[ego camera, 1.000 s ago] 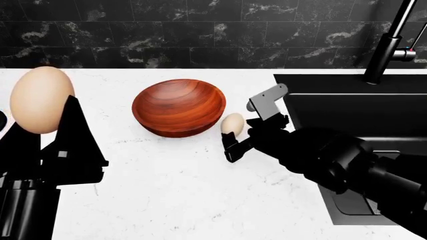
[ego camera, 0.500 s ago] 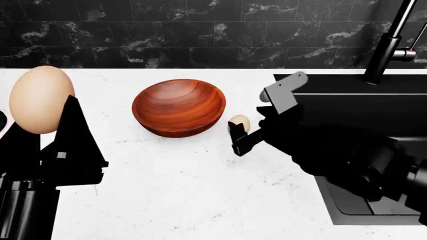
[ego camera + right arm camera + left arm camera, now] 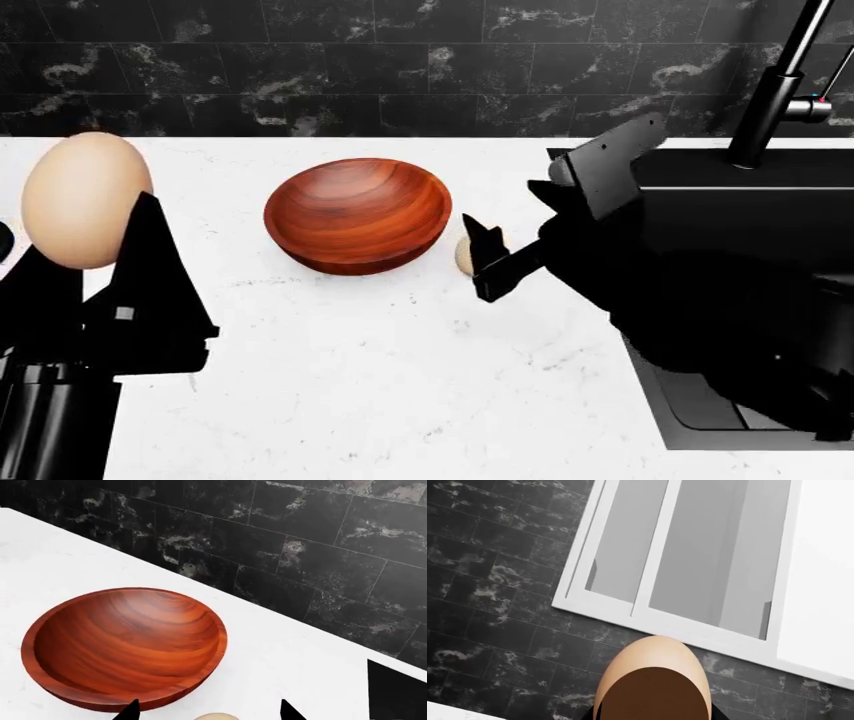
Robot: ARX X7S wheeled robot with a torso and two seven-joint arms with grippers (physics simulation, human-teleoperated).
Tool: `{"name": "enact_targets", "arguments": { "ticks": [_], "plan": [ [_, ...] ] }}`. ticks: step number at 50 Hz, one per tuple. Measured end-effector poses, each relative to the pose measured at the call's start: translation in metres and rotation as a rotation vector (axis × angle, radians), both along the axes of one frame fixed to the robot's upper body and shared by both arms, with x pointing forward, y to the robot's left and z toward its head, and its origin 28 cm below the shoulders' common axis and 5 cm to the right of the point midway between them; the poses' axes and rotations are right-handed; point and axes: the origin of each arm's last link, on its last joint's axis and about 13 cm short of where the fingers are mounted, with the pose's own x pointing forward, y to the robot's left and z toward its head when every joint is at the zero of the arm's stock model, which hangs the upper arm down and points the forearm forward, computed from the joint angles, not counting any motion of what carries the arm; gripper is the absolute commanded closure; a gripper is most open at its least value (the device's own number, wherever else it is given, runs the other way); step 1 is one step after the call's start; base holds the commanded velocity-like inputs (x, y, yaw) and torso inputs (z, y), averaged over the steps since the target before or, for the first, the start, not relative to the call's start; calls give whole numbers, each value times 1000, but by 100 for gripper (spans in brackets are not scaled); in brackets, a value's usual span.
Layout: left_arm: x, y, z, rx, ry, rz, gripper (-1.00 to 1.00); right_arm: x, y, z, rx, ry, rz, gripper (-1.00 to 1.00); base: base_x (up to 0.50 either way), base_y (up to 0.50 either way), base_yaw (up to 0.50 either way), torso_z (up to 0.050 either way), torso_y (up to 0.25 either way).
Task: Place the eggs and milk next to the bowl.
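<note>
The reddish-brown wooden bowl [image 3: 358,215] [image 3: 123,647] stands on the white counter. One tan egg [image 3: 462,256] [image 3: 217,716] lies on the counter just off the bowl's right rim, partly hidden in the head view by my right gripper [image 3: 489,262] [image 3: 209,713]. That gripper hovers over the egg, open, its two black fingertips [image 3: 131,711] wide apart on either side of it. At the left, my left gripper [image 3: 87,255] [image 3: 654,702] is raised and shut on the second egg [image 3: 83,200] [image 3: 652,655]. The milk is out of view.
A black sink [image 3: 727,215] with a dark faucet [image 3: 781,85] fills the right side of the counter [image 3: 334,380]. A black marbled tile wall [image 3: 334,70] runs along the back. The left wrist view looks up at a white-framed window [image 3: 694,555].
My right arm has lifted and drawn back to the right, away from the egg, which stays low beside the bowl. The left arm and its egg have not moved.
</note>
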Motion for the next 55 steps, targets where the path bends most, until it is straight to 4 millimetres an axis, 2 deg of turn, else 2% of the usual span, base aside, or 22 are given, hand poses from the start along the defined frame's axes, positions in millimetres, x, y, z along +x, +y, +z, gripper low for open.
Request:
{"name": "enact_targets", "arguments": {
  "ticks": [17, 31, 42, 55],
  "plan": [
    [-2, -1, 0, 6, 5, -11, 100, -62, -7, 10, 40, -179, -57, -100, 0, 0, 0, 0, 0],
    [-3, -2, 1, 10, 9, -16, 100, -101, -6, 12, 104, -346, -109, -100, 0, 0, 0, 0, 0],
    [-8, -4, 1, 16, 37, -28, 100, -121, -6, 14, 129, -424, -123, -100, 0, 0, 0, 0, 0],
    [-11, -6, -3, 88, 150, -2, 100, -132, -7, 11, 155, -461, -129, -100, 0, 0, 0, 0, 0]
  ]
}}
